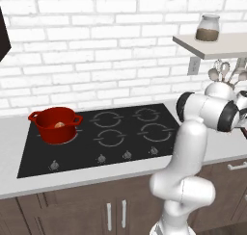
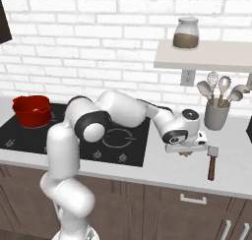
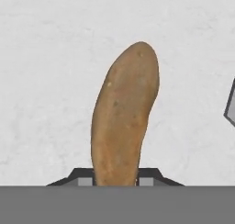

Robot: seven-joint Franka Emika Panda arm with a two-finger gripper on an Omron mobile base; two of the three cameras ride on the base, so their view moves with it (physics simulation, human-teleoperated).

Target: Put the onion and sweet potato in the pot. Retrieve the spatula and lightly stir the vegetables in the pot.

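Observation:
The red pot (image 1: 54, 124) stands on the leftmost burner, with the pale onion (image 1: 59, 125) inside it. In the right base view the pot (image 2: 32, 110) is far to the left of my gripper (image 2: 185, 154), which hangs low over the white counter right of the cooktop. In the hand view the brownish-orange sweet potato (image 3: 124, 113) runs up from between my fingertips, and the gripper (image 3: 115, 182) is shut on its near end, a finger pressed against each side. The spatula (image 2: 212, 163) lies on the counter just right of the gripper; its grey blade (image 3: 231, 103) shows at the edge.
A grey holder (image 2: 217, 113) with spoons and a whisk stands at the back right of the counter. Above it a shelf (image 2: 206, 59) carries a glass jar (image 2: 186, 33). The black cooktop (image 1: 120, 133) separates the pot from the gripper.

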